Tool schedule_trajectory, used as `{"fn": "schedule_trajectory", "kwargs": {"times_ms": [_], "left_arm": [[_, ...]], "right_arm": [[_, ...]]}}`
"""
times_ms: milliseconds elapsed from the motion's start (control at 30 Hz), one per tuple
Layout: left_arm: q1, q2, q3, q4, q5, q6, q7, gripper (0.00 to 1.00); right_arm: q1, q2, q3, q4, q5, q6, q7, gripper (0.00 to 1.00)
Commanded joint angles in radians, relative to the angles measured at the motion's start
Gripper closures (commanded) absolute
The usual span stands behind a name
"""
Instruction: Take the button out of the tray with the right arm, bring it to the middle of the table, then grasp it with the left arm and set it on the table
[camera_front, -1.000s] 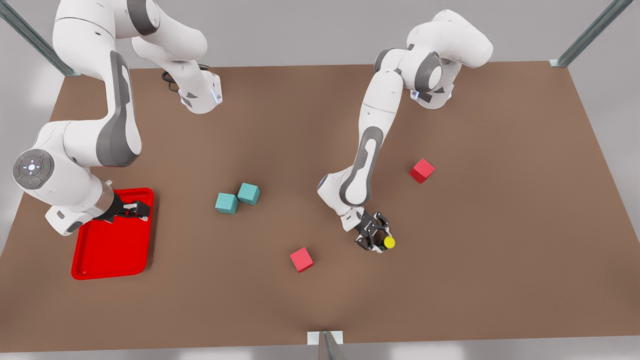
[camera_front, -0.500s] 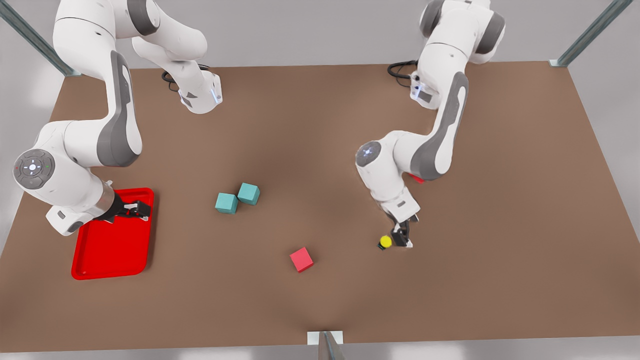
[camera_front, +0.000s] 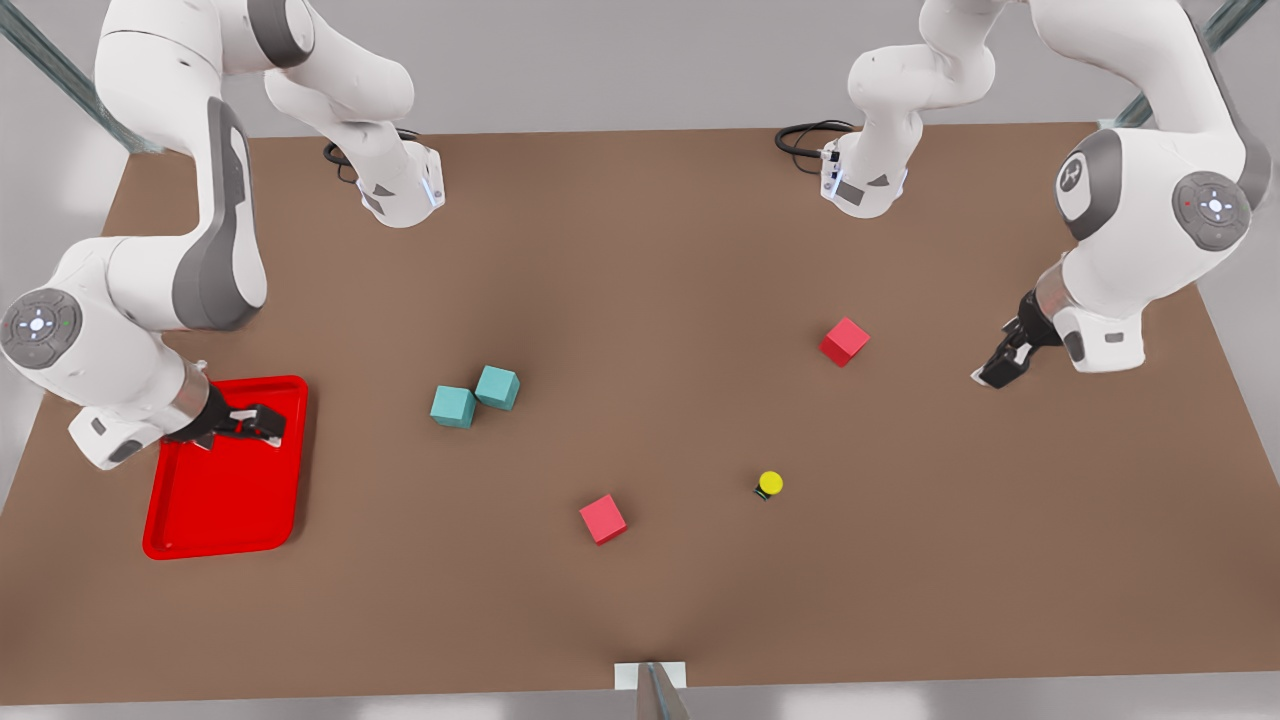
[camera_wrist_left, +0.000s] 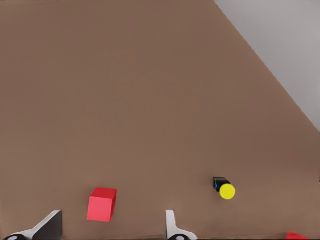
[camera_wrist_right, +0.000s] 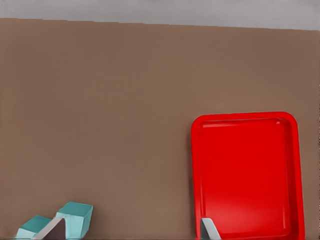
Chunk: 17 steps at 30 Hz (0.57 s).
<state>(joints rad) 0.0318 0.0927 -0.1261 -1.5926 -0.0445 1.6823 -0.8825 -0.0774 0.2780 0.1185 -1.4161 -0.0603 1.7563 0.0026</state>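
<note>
The button (camera_front: 769, 485), black with a yellow cap, lies by itself on the brown table (camera_front: 640, 250), right of centre in the front view; it also shows in the left wrist view (camera_wrist_left: 223, 188). My left gripper (camera_front: 993, 372) hangs open far off at the front view's right, holding nothing; its fingertips (camera_wrist_left: 50, 227) stand wide apart. My right gripper (camera_front: 262, 422) hovers open over the far part of the red tray (camera_front: 225, 510), which holds nothing (camera_wrist_right: 245, 170).
Two teal cubes (camera_front: 475, 396) touch each other left of centre. One red cube (camera_front: 603, 519) sits near the front middle, another red cube (camera_front: 844, 341) between the button and the left gripper. Arm bases stand at the table's far edge.
The left gripper has let go of the button and swung away to the front view's right. The button stays where it was set. The right arm shifted slightly leftward over the tray.
</note>
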Motion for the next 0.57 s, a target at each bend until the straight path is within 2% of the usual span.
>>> {"fn": "schedule_trajectory", "kwargs": {"times_ms": [0, 67, 533], "left_arm": [[-0.041, 0.001, -0.001, 0.005, -0.015, 0.000, 0.896, 0.00], [-0.039, 0.015, -0.001, 0.020, -0.015, 0.000, 0.896, 0.00], [-0.046, 0.093, 0.002, 0.083, -0.008, 0.002, 0.896, 0.00]], "right_arm": [[0.004, -0.060, 0.030, -0.007, -0.003, -0.055, 0.040, 0.00], [0.004, -0.091, 0.066, -0.011, -0.009, -0.073, 0.060, 0.00], [0.011, -0.056, 0.067, 0.005, -0.012, -0.070, 0.077, 0.00]]}}
